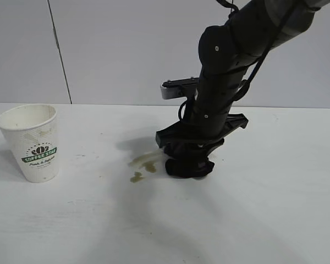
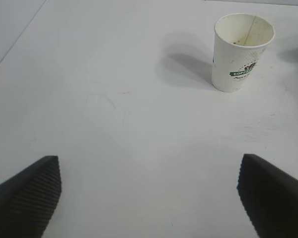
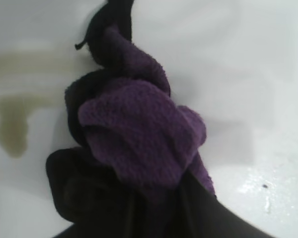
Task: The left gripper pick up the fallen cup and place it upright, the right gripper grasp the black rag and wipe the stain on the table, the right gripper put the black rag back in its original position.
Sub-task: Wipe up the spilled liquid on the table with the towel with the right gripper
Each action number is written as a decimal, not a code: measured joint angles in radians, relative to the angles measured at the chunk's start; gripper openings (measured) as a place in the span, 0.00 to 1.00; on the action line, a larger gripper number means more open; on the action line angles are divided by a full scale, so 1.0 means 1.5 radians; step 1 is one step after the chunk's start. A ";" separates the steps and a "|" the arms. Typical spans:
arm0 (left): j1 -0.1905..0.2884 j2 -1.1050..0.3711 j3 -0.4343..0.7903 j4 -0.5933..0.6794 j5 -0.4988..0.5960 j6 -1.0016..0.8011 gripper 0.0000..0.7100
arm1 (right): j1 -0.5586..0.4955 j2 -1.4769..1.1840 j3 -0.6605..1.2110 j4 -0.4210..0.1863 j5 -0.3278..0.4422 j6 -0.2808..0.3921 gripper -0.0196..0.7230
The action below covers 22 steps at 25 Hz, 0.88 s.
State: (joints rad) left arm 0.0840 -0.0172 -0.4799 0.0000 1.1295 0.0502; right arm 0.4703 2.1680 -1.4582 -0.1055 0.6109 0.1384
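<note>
Now right claw [image 1: 190,155] clamping black rag [image 1: 188,166], tabletop

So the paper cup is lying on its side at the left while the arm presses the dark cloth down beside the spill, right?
Not quite. The cup stands upright, mouth up, as the exterior view shows. The rest holds: the right gripper presses the black rag onto the table beside the stain.

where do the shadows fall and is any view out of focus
Exterior view: soft shadows lie on the table left of the cup and in front of the right gripper with the black rag. Left wrist view: the cup's shadow is clear, the left gripper fingers blurred. Right wrist view: the rag fills the frame, soft; the stain is blurred.
</note>
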 joint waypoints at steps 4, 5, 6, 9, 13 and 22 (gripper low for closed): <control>0.000 0.000 0.000 0.000 0.000 0.000 0.98 | 0.023 0.000 -0.001 0.064 0.003 -0.003 0.17; 0.000 0.000 0.000 0.000 0.000 0.000 0.98 | 0.036 0.000 -0.001 0.088 0.000 -0.006 0.17; 0.000 0.000 0.000 0.000 0.000 0.000 0.98 | 0.047 0.000 -0.001 0.110 -0.007 -0.011 0.17; 0.000 0.000 0.000 0.000 0.000 0.000 0.98 | 0.093 0.001 0.001 0.152 -0.056 -0.027 0.17; 0.000 0.000 0.000 0.000 0.000 0.000 0.98 | 0.138 0.007 0.001 0.146 -0.161 -0.038 0.17; 0.000 0.000 0.000 0.000 0.000 0.000 0.98 | 0.145 0.045 0.001 0.095 -0.235 -0.038 0.17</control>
State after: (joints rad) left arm 0.0840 -0.0172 -0.4799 0.0000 1.1295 0.0502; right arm 0.6871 2.2350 -1.4568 0.0367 0.2590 0.0810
